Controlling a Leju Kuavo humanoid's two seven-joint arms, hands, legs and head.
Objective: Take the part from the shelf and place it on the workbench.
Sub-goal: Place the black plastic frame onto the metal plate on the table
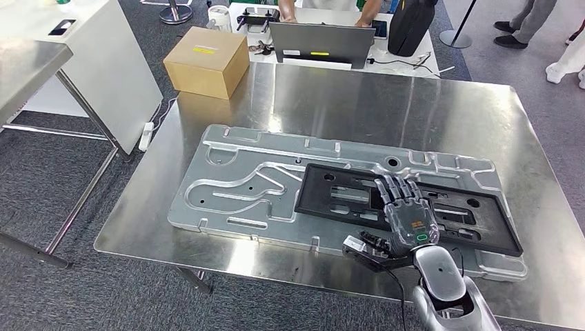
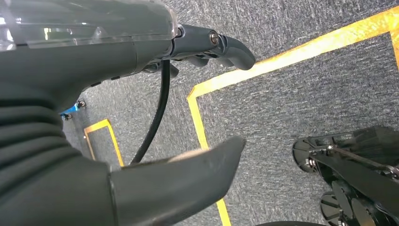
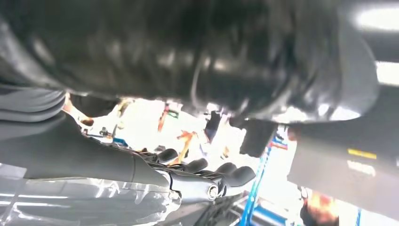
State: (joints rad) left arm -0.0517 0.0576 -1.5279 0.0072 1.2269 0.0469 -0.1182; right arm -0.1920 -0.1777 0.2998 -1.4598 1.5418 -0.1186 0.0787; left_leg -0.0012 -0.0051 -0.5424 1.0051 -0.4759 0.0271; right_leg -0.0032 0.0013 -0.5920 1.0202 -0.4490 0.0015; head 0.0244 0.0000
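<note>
1. Workbench (image 1: 324,96): a steel-topped table on thin legs, standing on grey carpet; its surface is shiny and reflects the lights
2. Metal plate (image 1: 234,186): a large silver casting with raised ribs, curved channels and small holes, lying flat across the middle of the workbench, long side running left to right
3. Black part (image 1: 324,196): a flat rectangular frame with several slots cut through it, lying on the right half of the metal plate, slightly skewed to the plate's edges; its right end reaches the plate's right side
4. Cardboard box (image 1: 207,61): closed, brown, with a yellow label on top, sitting at the far left corner of the workbench
5. Laptop (image 1: 321,43): grey, lid facing the robot, on a white table beyond the workbench, with a person's hands at its far side
6. Black bag (image 1: 410,24): upright on the same far table, right of the laptop
7. Right hand (image 1: 403,210): fingers stretched forward and spread flat over the middle of the black part, back of the hand upward, thumb out toward the left near the plate's front edge; it grips nothing, and whether the fingertips touch the part cannot be told
8. Left hand (image 2: 155,132): seen in the left wrist view above grey carpet with yellow tape lines (image 2: 202,127); thumb and fingers (image 2: 235,52) are apart with nothing between them, so it is open and empty
</note>
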